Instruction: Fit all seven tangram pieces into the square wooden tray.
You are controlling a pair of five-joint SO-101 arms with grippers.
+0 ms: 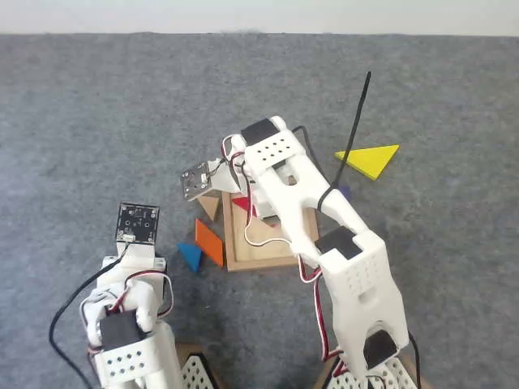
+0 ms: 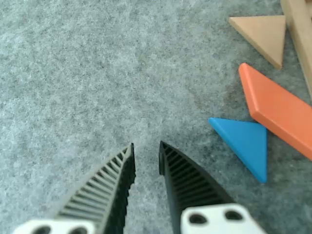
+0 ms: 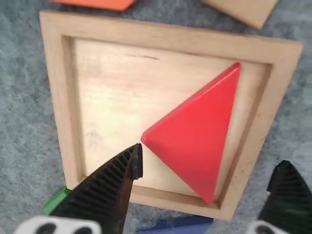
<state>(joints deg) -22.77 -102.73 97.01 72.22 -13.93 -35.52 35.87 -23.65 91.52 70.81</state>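
A grey, felt-like cloth covers the whole desk point(image 1: 97, 121). A pale strip of wall point(image 1: 259, 14) runs along its far edge.

The square wooden tray point(image 3: 161, 36) lies flat on the cloth near the middle, partly under the right arm. Inside it, a red triangular piece point(image 3: 195, 141) rests flat with one long edge at a slight angle to a tray wall. The rest of the tray floor is bare wood. The right claw point(image 3: 210, 163) hangs over the tray with its jaws spread wide and nothing between them.

Outside the tray rim, a green piece point(image 3: 56, 200) and a dark blue piece point(image 3: 180, 225) peek out by one corner. On the tray's other side lie a plain tan wooden triangle point(image 2: 263, 34), an orange parallelogram piece point(image 2: 275, 109) and a light-blue triangular piece point(image 2: 246, 144). The orange and blue pieces touch. A yellow triangular piece point(image 1: 369, 160) lies well apart, beyond the right arm.

The left claw point(image 2: 146, 151) sits low over bare cloth near the blue triangle, jaws slightly parted and holding nothing.
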